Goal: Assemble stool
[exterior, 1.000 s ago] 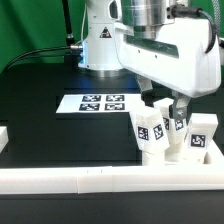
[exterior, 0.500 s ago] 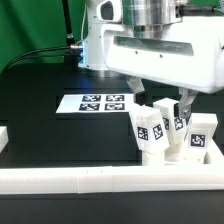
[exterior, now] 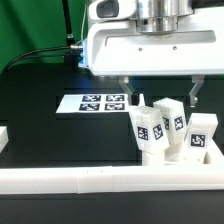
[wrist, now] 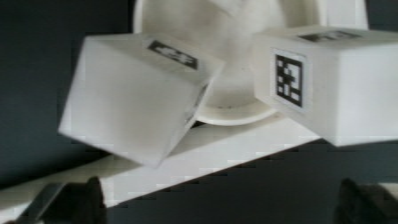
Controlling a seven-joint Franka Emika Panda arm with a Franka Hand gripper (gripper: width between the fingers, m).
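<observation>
A black table (exterior: pixel 40 115) fills the scene, backed by a green wall and a black cable at the exterior view's far left, with a white border rail (exterior: pixel 80 178) running along the near edge. In the exterior view, the marker board (exterior: pixel 97 102) lies flat toward the middle, out of my working corner. The stool parts sit bunched at the exterior view's right, pushed up against the rail, which I judge keeps them from sliding when I press on them. Three blocky legs show there: the left leg (exterior: pixel 148 131) nearest, the middle leg (exterior: pixel 170 120) behind it, the right leg (exterior: pixel 202 134) beside. My end effector (exterior: pixel 160 92) hangs just above them with its fingers spread wide, holding nothing. That spread suits straddling a leg before closing.

In the wrist view, I look straight down between my dark fingertips (wrist: pixel 71 198). A tilted leg (wrist: pixel 134 95) and a tagged leg (wrist: pixel 329 85) lean over the round seat (wrist: pixel 205 60), whose pale disc shows between them, resting against the rail. I cannot tell which sockets are free.
</observation>
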